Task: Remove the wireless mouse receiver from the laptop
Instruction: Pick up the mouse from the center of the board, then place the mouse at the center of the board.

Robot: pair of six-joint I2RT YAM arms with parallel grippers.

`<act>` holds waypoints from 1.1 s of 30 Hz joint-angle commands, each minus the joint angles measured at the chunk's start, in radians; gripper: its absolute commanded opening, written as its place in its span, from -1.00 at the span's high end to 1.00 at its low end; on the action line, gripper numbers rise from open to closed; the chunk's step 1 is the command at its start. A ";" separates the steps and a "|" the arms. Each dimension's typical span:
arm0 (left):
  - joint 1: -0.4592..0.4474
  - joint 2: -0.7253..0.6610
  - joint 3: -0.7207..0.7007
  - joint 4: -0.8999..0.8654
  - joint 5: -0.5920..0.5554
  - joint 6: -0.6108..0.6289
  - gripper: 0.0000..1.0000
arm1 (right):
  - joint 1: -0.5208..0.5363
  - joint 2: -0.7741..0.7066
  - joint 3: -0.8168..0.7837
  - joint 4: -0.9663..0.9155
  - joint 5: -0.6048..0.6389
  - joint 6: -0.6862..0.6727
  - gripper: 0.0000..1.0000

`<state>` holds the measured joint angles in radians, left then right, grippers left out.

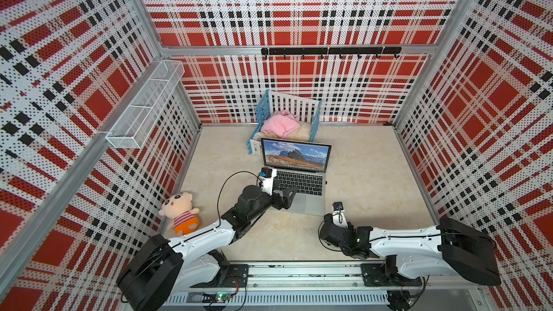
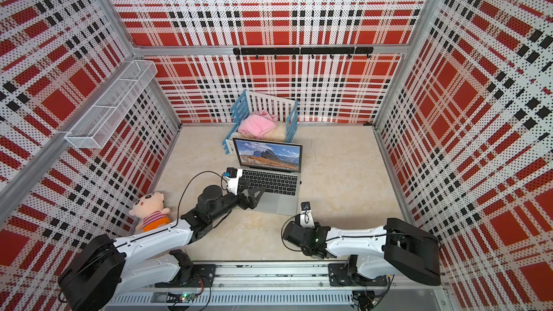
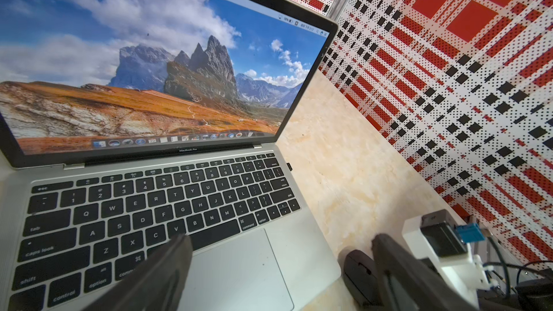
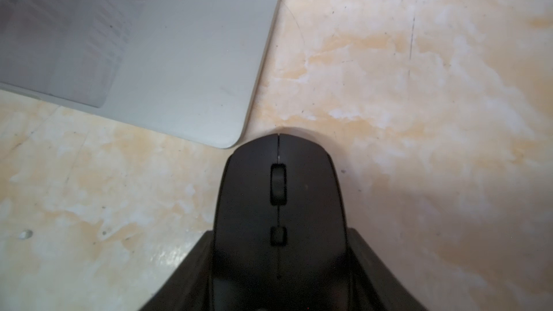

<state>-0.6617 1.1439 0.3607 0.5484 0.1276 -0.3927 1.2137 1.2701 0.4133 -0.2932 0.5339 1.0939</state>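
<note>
Fingers of the left gripper are spread wide over the laptop palm rest and trackpad. Right gripper fingers flank a black mouse; whether they press it is unclear. Tiny black receiver juts from the silver laptop's right edge beside the keyboard's top row, well apart from both. "MacBook Pro" reads under the screen.

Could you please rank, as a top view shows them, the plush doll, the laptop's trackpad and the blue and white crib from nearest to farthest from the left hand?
1. The trackpad lies just beside the left hand, which is over the laptop's front-left part.
2. The plush doll lies by the left wall.
3. The crib stands behind the laptop's screen, at the back wall.
</note>
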 commanded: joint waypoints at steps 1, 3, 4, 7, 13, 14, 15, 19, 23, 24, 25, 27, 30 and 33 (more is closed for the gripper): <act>-0.004 -0.006 -0.013 0.004 0.006 0.009 -0.98 | 0.015 0.024 -0.041 -0.123 -0.166 0.056 -0.08; -0.004 -0.007 -0.011 0.004 0.003 0.009 -0.98 | 0.015 0.018 -0.018 -0.145 -0.162 0.040 -0.07; -0.004 -0.009 -0.011 0.003 0.001 0.009 -0.98 | 0.016 0.011 0.002 -0.166 -0.157 0.026 -0.06; 0.000 -0.015 0.001 0.004 0.000 0.012 -0.99 | 0.013 -0.049 0.090 -0.267 -0.136 -0.038 -0.06; 0.079 -0.035 0.045 -0.003 0.073 0.005 -0.99 | -0.152 -0.280 0.268 -0.297 -0.305 -0.214 -0.05; 0.110 -0.040 0.053 -0.003 0.097 -0.006 -0.99 | -0.208 -0.301 0.291 -0.269 -0.385 -0.341 -0.05; 0.143 -0.045 0.060 -0.002 0.127 -0.017 -0.99 | -0.274 -0.314 0.315 -0.241 -0.467 -0.402 -0.04; 0.291 -0.075 0.094 -0.003 0.283 -0.072 -0.98 | -0.508 -0.243 0.486 -0.183 -0.839 -0.559 -0.03; 0.366 -0.115 0.143 0.012 0.357 -0.087 -0.98 | -0.640 -0.097 0.635 -0.040 -1.247 -0.600 -0.04; 0.373 -0.117 0.162 0.016 0.377 -0.084 -0.98 | -0.667 -0.062 0.658 0.018 -1.329 -0.577 -0.04; 0.379 -0.115 0.182 0.024 0.404 -0.079 -0.98 | -0.695 -0.016 0.685 0.079 -1.416 -0.549 -0.05; 0.390 -0.099 0.230 0.028 0.462 -0.056 -0.98 | -0.727 0.070 0.744 0.163 -1.560 -0.483 -0.06; 0.407 -0.056 0.310 0.035 0.565 -0.005 -0.98 | -0.736 0.173 0.831 0.245 -1.694 -0.433 -0.06; 0.407 0.010 0.396 0.036 0.722 0.085 -0.98 | -0.736 0.228 0.872 0.333 -1.789 -0.380 -0.09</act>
<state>-0.2630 1.1107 0.6983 0.5678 0.6579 -0.4015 0.4763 1.4776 1.2404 -0.1104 -1.0248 0.6586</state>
